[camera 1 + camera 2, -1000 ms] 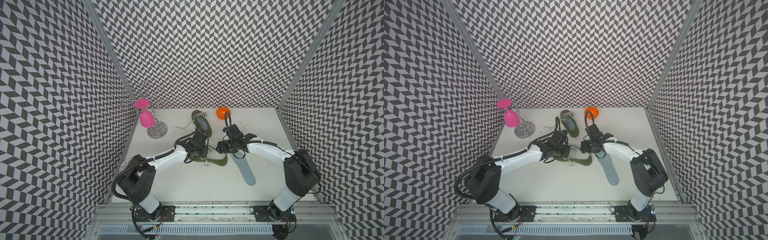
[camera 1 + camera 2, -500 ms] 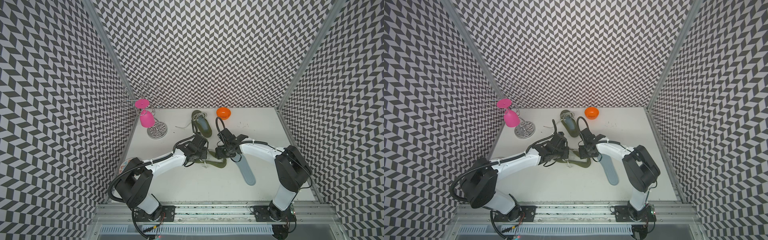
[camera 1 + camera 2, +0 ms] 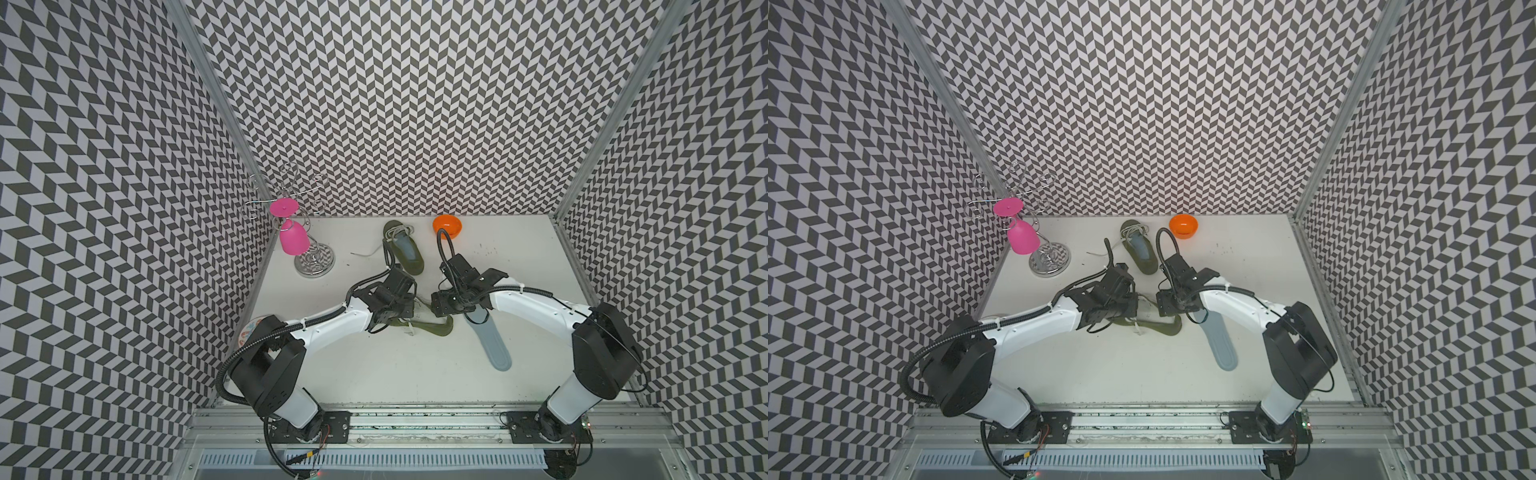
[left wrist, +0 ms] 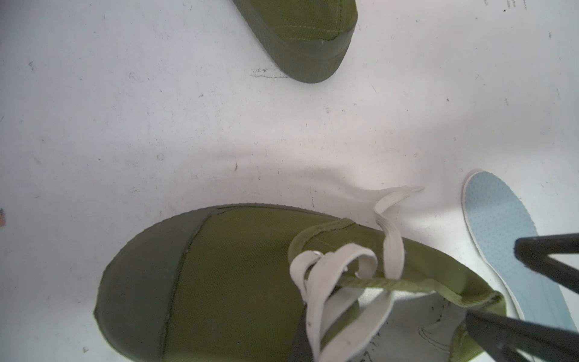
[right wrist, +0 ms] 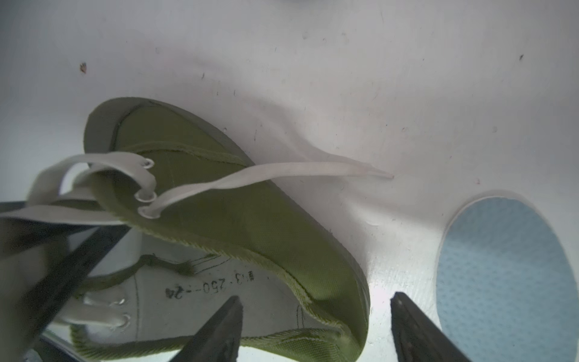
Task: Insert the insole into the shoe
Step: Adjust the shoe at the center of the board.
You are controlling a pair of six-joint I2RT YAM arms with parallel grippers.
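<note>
Inked stamp [image 5: 210, 285] on the olive shoe's [image 5: 238, 216] pale lining, lower left-centre of the right wrist view, reads "250"; neighbouring characters unclear.

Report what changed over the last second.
The right gripper moved in toward the near shoe; its open jaws now straddle the shoe's side wall. The left gripper stayed shut on the shoe's rim. The insole, far shoe and orange bowl did not move.
</note>
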